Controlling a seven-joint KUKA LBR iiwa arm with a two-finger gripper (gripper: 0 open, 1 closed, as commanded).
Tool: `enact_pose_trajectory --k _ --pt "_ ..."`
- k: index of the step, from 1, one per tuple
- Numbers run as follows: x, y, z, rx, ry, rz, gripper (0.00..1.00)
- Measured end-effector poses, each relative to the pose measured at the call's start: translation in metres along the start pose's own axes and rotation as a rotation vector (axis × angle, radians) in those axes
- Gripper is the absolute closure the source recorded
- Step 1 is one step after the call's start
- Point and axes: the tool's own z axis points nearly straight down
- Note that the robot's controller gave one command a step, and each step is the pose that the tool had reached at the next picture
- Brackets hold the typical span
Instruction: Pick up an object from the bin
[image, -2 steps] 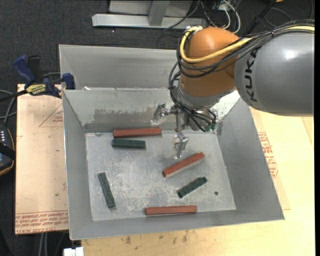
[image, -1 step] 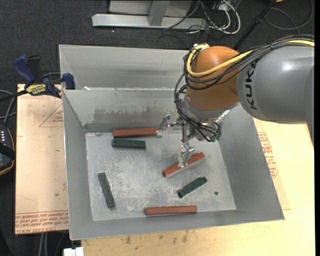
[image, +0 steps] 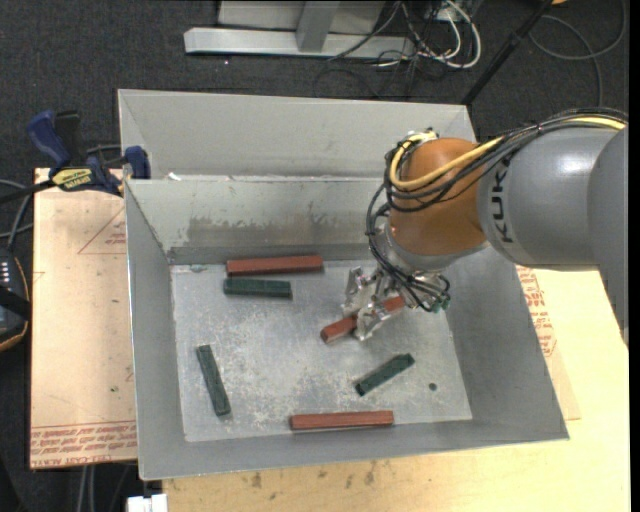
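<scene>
Red-brown and short, the bar (image: 336, 329) lies slantwise under the orange-capped wrist, near the middle of the bin (image: 300, 205). The gripper (image: 368, 306) has its two metal fingers pressed onto the bar from either side. One end pokes out past them to the lower left. Whether the bar is clear of the floor I cannot tell.

The likely trouble is the pinch itself. The bar is thin, and held across its width it could pivot between the fingers or slide out on the way up and drop back.

Little else crowds it. A dark green bar (image: 385, 373) lies just below the gripper, apart from the held bar. A long red-brown bar (image: 275, 265) and a second green bar (image: 257, 288) sit to its upper left. Another green bar (image: 212, 380) lies far to its lower left, and a red-brown strip (image: 341, 421) lies well below. Nothing stands over the straight lift.
</scene>
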Motion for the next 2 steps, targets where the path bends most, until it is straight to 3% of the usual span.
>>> enact_pose_trajectory --k 1,2 --pt "0.000 0.000 0.000 0.000 0.000 0.000 1.00" --pt "0.002 0.002 -0.191 -0.005 0.017 -0.019 1.00"
